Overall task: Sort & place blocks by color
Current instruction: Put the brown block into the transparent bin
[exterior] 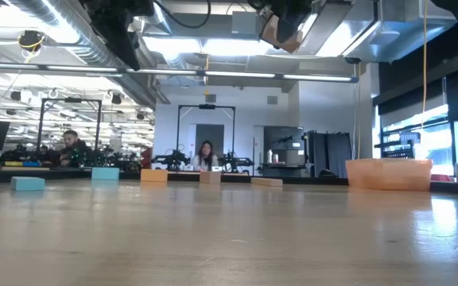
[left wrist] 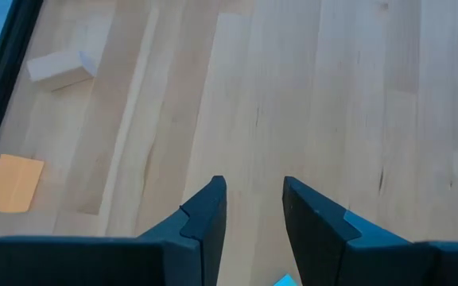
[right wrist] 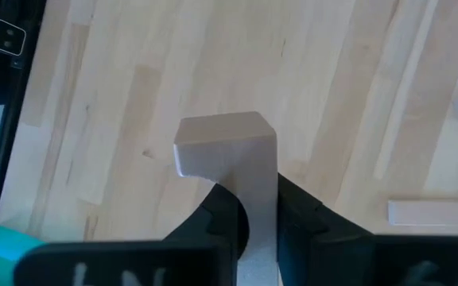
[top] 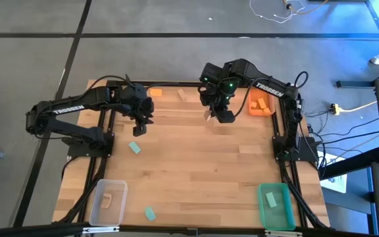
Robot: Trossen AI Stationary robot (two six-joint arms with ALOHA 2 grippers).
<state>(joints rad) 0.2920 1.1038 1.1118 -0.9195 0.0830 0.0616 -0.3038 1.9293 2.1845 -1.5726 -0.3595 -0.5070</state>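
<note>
Right end effector (top: 220,113) raised above the desk (top: 196,171) near the far edge, right of centre, jaws clamped on a pale wood block (right wrist: 229,151); the block stands out past the fingertips, clear of the surface. In the low view the same block (exterior: 279,30) hangs high above the desk.

Left end effector (top: 141,124) hovers above the far-left part of the desk, fingers (left wrist: 205,218) parted with a gap between them, nothing held.

Blocks on the desk: orange block (top: 155,93) and a second wood block (top: 183,95) by the far edge, between the two arms; teal block (top: 135,147) on the left side, just nearer than the left end effector; another teal block (top: 150,213) near the front edge.

Bins: orange bin (top: 260,104) at the far right corner with orange pieces inside; clear bin (top: 108,202) at the front left corner holding one wood piece; green bin (top: 276,205) at the front right corner with a teal piece in it.

People sit in the room beyond the desk.
</note>
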